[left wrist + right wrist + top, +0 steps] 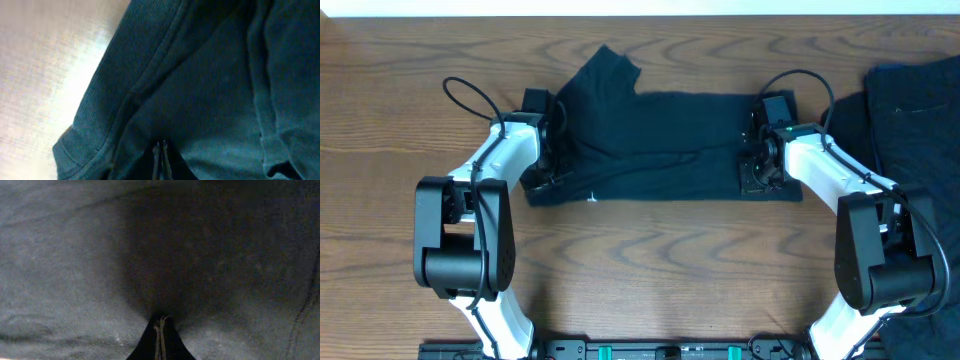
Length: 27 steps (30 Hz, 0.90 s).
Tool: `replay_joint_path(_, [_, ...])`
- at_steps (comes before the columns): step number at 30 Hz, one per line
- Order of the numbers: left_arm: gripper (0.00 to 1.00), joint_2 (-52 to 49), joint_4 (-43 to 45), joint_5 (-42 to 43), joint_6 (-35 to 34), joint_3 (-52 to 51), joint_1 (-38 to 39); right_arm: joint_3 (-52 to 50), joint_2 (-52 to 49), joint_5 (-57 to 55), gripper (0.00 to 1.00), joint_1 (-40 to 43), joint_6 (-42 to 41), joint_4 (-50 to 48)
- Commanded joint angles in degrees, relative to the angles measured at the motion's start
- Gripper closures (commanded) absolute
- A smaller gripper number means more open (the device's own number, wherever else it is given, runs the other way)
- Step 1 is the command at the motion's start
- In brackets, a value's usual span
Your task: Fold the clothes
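Navy T-shirt [660, 140] lies stretched between the pincers, left gripper [161, 148] and right gripper [160, 326] each clamped shut on fabric at its own end, so I'd raise both together and level, keeping the cloth taut.

Left arm [505, 155] and right arm [825, 165]: white shells, bulky black joints; a thin black cable [468, 95] loops upper left.

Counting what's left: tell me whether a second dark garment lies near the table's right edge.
Yes, another dark garment lies there, beyond the right arm.
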State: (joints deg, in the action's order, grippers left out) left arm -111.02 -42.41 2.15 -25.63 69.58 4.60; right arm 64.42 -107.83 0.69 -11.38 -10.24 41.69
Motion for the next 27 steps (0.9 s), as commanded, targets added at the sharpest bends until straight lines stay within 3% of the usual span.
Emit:
replay_joint_path(1, [0.94, -1.99, -4.70, -1.99, 0.50, -1.09, -0.31, -1.88, -1.62, 0.02, 0.99, 0.55, -4.17, 3.06])
replay_joint_path(16, [0.94, -1.99, -23.34, -1.73, -0.61, -1.11, -0.31, -1.92, -1.62, 0.02, 0.98, 0.55, -8.04, 16.63])
replay_joint_path(21, [0.94, -0.79, -24.24, -1.75, -0.26, -1.01, -0.31, -1.51, -1.25, 0.20, 0.99, 0.57, -7.98, 16.20])
replay_joint_path(27, [0.94, 9.29, -24.17, -1.68, -0.17, 1.55, -0.24, 3.32, 1.81, 2.97, 0.99, 0.61, -6.40, 17.68])
